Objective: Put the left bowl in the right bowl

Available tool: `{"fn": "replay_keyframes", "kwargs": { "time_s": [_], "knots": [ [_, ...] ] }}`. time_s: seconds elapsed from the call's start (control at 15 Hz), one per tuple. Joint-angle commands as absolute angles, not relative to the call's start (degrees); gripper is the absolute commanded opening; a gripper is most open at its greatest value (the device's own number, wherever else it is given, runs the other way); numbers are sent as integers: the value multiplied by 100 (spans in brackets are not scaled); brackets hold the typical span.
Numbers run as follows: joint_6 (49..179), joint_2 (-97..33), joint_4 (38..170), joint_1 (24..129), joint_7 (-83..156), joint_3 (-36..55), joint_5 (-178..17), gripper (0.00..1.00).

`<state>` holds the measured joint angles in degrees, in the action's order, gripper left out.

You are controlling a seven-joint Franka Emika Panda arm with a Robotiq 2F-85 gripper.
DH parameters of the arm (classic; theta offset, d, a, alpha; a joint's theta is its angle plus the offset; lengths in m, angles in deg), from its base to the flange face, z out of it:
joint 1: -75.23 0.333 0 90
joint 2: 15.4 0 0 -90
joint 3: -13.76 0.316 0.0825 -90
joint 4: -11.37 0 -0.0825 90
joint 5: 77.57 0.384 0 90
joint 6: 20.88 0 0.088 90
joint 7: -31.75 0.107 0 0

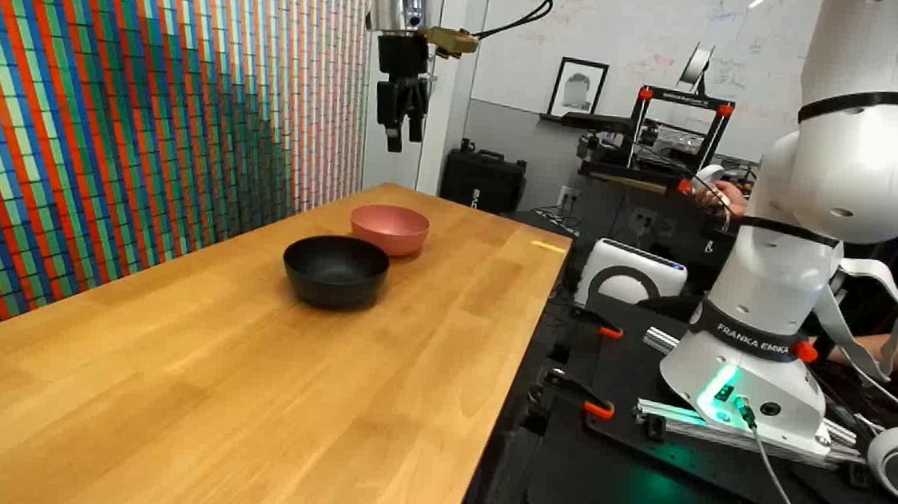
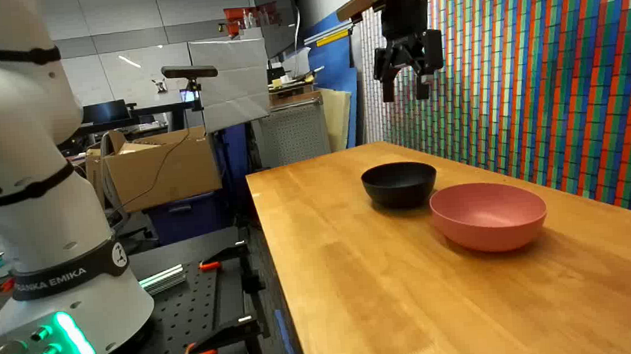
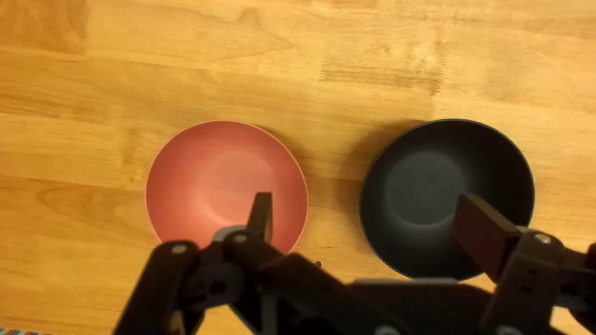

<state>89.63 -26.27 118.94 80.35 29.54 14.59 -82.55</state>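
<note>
The black bowl point(image 3: 426, 186) stood upright on the bench point(image 3: 260, 70), just beside the red bowl point(image 3: 219, 174) – apart, with bench showing between them in the wrist view. Over the bowls hung the pincer point(image 2: 406, 94), its jaws spread wide; farther out, a striped wall point(image 2: 552, 71) ran along the bench's side – opposite the arm's base point(image 1: 783, 382).

On the table point(image 3: 260, 60) the left bowl point(image 3: 426, 186) stands just beside, but apart from, the right bowl point(image 3: 228, 177).
</note>
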Motion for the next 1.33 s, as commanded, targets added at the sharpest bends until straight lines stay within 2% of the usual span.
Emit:
{"fn": "replay_keyframes", "kwargs": {
  "time_s": [0.0,0.67,1.07,1.27],
  "knots": [
    [8946,-2628,11873,7967,2966,1534,-8269,100],
    [8946,-2619,11854,7967,2965,1534,-8269,100],
    [10594,-2789,11655,8245,3892,1683,-8491,100],
    [10992,-3120,11514,8438,4436,1717,-8751,100]
  ]
}}
